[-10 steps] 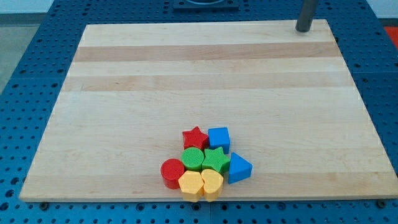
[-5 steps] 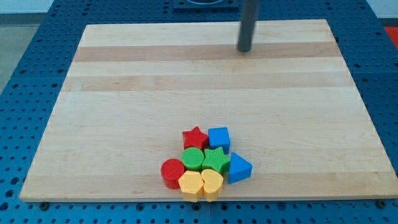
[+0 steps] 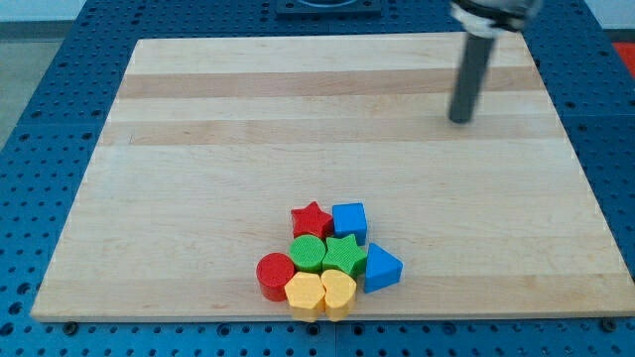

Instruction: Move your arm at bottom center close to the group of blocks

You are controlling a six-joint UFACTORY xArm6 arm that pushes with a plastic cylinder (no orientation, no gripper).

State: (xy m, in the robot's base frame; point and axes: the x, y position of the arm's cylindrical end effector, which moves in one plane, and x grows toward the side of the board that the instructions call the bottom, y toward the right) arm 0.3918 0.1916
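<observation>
Several blocks sit packed together at the bottom centre of the wooden board (image 3: 198,149): a red star (image 3: 312,218), a blue cube (image 3: 349,219), a green cylinder (image 3: 308,252), a green star (image 3: 343,254), a blue triangular block (image 3: 382,268), a red cylinder (image 3: 275,276), a yellow hexagon-like block (image 3: 305,294) and a yellow heart-like block (image 3: 338,291). My tip (image 3: 460,120) stands in the upper right of the board, far above and to the right of the group, touching no block.
The board lies on a blue perforated table (image 3: 40,119). The board's bottom edge runs just below the yellow blocks.
My tip went from the top right corner leftward to the top centre, then came back to the right and further down the board. The blocks have not moved.
</observation>
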